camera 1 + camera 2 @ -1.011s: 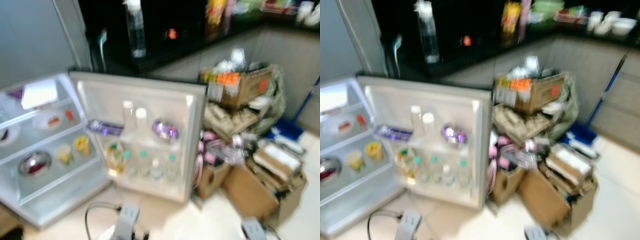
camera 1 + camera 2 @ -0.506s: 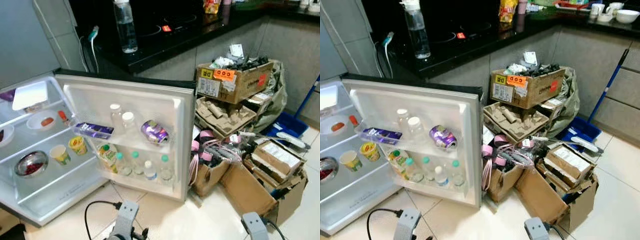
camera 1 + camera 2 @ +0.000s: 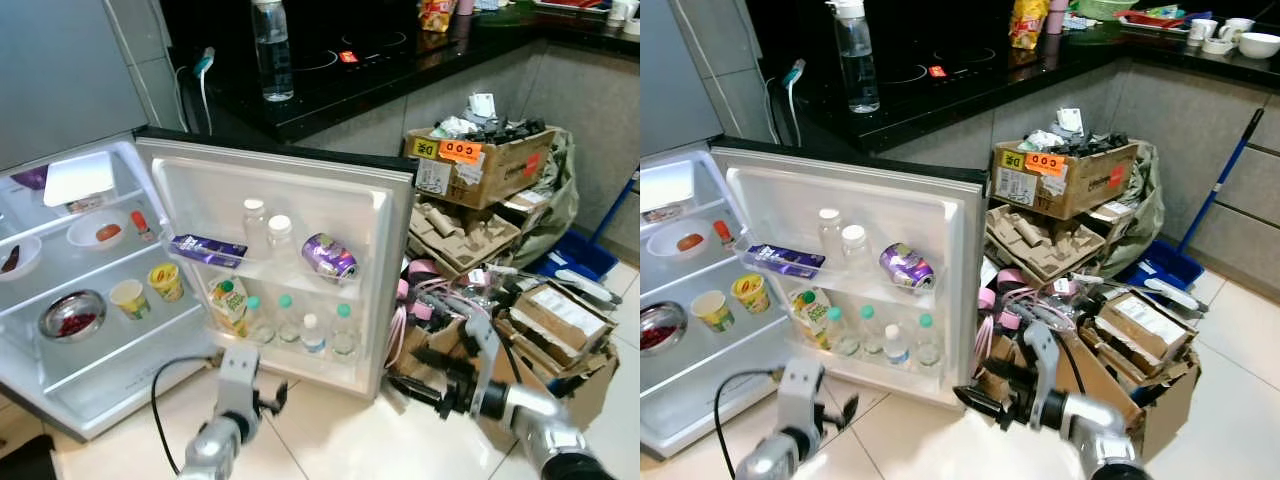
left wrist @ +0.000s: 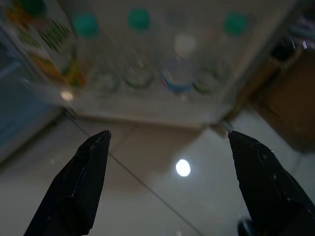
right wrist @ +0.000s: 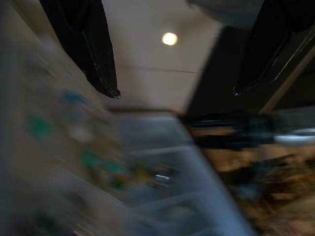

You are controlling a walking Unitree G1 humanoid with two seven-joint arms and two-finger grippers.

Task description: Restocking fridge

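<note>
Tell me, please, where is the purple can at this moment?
In the left eye view, the purple can lies on its side on the upper shelf of the open fridge door, right of two white-capped bottles.

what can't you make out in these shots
- Labels on the small bottles in the door's lower rack: too small in the eye views, blurred in the left wrist view.
- Fridge interior left of the shelves: cut off by the eye views' edge.
- Right wrist view: motion blur smears everything past the fingers.
- Contents of the top box: too cluttered to tell.

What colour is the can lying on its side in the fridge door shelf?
The tipped metal can is purple with silver-white markings, clearest in the left eye view.
</note>
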